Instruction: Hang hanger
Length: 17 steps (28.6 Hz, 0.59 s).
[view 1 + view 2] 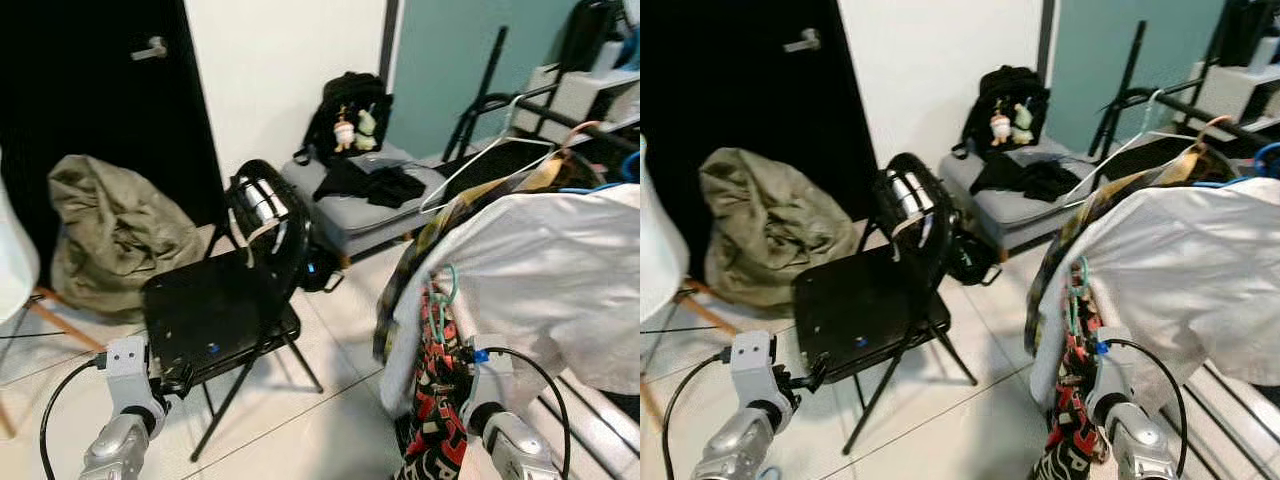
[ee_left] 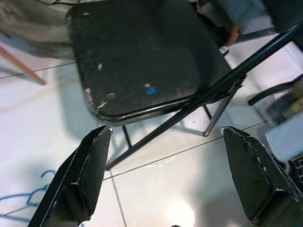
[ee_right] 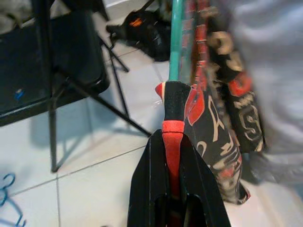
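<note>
A teal hanger is pinched upright in the right gripper, whose jaws are pressed together on the red-and-black cloth hanging on it. The right wrist view shows this grip plainly; in the head views the same hanger appears as a thin teal hook and bar held low on the robot's right. It carries a black-and-red patterned garment that hangs in front of a white garment on a clothes rack. A white wire hanger hangs further back on the rack.

The left gripper hangs low on the left with its jaws spread wide, over white floor tiles just before a black folding chair. The left wrist view shows scuffs and a blue mark on the chair seat, and a blue hanger lying on the floor.

Behind the chair lie an olive cloth heap, a grey cushioned bench and a black backpack.
</note>
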{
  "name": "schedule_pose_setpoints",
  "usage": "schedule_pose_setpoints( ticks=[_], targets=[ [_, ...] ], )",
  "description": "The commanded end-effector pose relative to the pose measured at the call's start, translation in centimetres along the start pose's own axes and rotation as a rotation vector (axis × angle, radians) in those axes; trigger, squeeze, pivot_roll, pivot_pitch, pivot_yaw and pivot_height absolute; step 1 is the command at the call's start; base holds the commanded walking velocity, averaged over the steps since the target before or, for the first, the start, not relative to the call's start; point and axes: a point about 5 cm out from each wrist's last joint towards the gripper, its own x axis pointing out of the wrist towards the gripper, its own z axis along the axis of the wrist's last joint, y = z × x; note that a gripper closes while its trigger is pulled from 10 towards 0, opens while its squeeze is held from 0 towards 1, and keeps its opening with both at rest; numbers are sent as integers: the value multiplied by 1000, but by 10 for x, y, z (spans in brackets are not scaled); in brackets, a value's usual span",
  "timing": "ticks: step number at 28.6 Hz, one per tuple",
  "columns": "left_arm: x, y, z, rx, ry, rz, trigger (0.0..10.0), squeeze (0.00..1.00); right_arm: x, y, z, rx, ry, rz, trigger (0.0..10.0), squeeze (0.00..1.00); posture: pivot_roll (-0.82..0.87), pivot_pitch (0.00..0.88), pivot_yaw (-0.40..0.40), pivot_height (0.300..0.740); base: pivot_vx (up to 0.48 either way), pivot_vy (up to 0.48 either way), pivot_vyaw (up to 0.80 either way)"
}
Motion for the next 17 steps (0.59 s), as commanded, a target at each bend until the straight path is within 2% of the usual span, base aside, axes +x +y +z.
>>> schedule_pose_setpoints(
  ticks=[1,17],
  targets=[
    [-2,4,-3,20,19,2,10000,0,3,4,4,-13,-28,28,10000,0,16,63,-5,740,0,0,794],
    [0,1,-1,22,17,-10,10000,0,4,3,7,-12,-32,28,10000,0,16,71,-14,740,0,0,794]
  ],
)
